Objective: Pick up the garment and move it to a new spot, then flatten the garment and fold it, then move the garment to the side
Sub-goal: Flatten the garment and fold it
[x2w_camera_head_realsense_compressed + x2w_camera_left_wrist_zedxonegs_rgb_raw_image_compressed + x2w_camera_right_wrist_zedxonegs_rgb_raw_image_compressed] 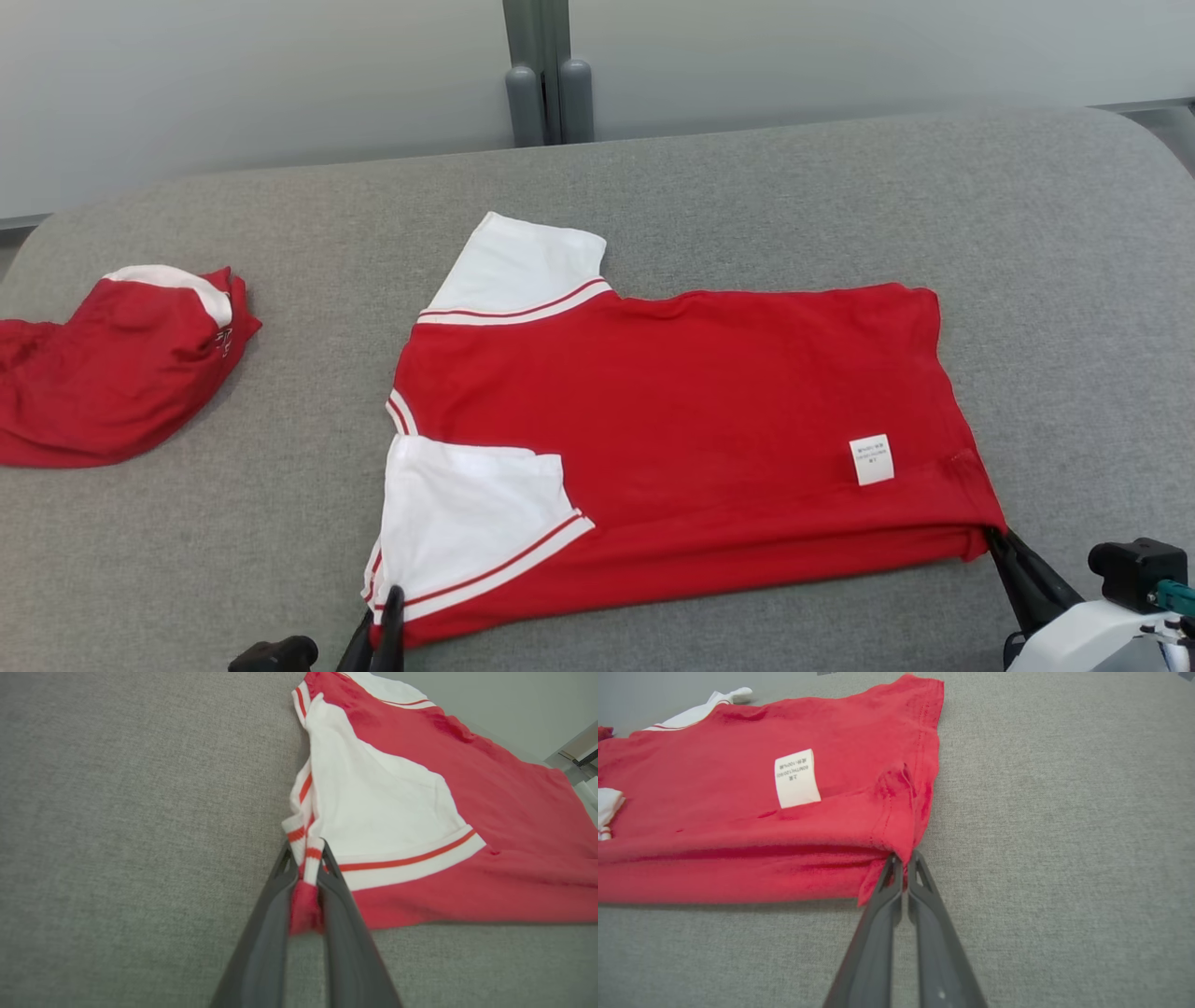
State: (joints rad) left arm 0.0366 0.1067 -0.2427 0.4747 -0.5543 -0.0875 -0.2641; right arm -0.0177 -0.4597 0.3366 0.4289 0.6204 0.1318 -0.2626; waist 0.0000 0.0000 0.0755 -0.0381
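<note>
1. Flat at the middle of the surface (840, 187), folded lengthwise: red shirt (672, 411), white sleeves (467, 504) with red-striped shoulder seams, white label (871, 459) near the hem.
2. Clamped at near shoulder corner by left gripper (306, 851).
3. Pinched at near hem corner by right gripper (903, 858).
4. Bunched far left: red heap (112, 373).

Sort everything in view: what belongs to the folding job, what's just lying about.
Job: red-and-white shirt; left gripper, shut on its shoulder corner; right gripper, shut on its hem corner.
Lying about: crumpled red garment; grey posts behind.
</note>
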